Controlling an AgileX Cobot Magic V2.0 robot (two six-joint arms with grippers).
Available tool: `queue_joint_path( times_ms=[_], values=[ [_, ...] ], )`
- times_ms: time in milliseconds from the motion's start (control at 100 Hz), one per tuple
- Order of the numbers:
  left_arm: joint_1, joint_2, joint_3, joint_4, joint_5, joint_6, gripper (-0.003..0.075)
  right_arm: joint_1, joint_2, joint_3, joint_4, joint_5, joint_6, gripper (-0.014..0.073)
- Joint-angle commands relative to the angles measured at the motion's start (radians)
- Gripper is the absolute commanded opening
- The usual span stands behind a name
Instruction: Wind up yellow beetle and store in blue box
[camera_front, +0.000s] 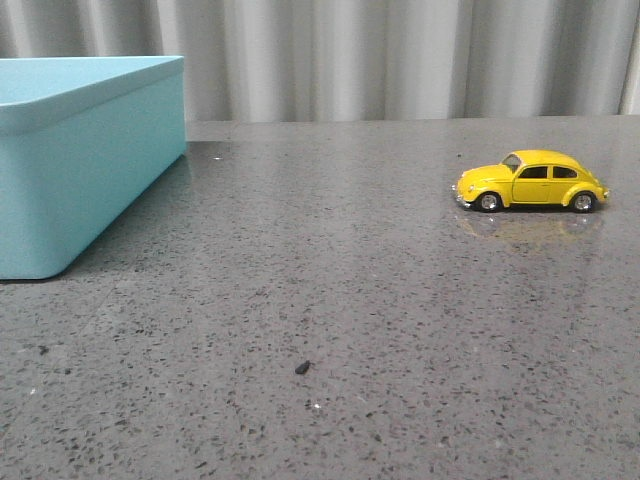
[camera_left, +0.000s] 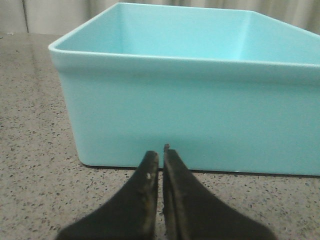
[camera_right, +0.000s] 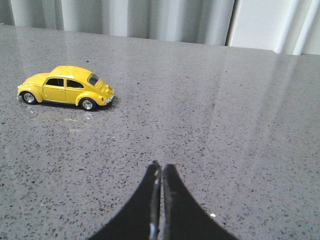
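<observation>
The yellow beetle (camera_front: 531, 182) stands on its wheels on the grey table at the right, nose to the left in the front view. It also shows in the right wrist view (camera_right: 66, 87), well ahead of and to the side of my right gripper (camera_right: 161, 166), which is shut and empty. The blue box (camera_front: 70, 150) sits at the far left, open top up. In the left wrist view its near wall (camera_left: 190, 115) fills the frame just ahead of my left gripper (camera_left: 160, 151), which is shut and empty. Neither gripper shows in the front view.
The speckled grey table (camera_front: 330, 300) runs back to a pleated grey curtain (camera_front: 400, 60). A small dark speck (camera_front: 302, 368) lies on the table near the front middle.
</observation>
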Motion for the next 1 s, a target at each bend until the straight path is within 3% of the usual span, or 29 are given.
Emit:
queue_joint_path(
  times_ms=[0, 470, 640, 840, 990],
  values=[
    [0.007, -0.031, 0.025, 0.003, -0.089, -0.011, -0.0021, 0.002, -0.02, 0.023, 0.002, -0.087, 0.0, -0.005],
    [0.007, -0.009, 0.005, -0.035, -0.235, -0.011, -0.0021, 0.002, 0.022, -0.031, 0.077, -0.133, 0.0, -0.005],
    [0.007, 0.049, -0.105, 0.047, -0.232, -0.011, -0.0022, 0.002, 0.147, -0.151, 0.085, -0.1, 0.0, -0.005],
    [0.007, 0.137, -0.225, 0.093, -0.235, -0.011, -0.0021, 0.002, 0.331, -0.348, 0.085, 0.041, 0.0, -0.005],
    [0.007, 0.166, -0.262, 0.093, -0.241, -0.011, -0.0021, 0.004, 0.415, -0.374, 0.086, -0.037, 0.0, -0.005]
  ],
)
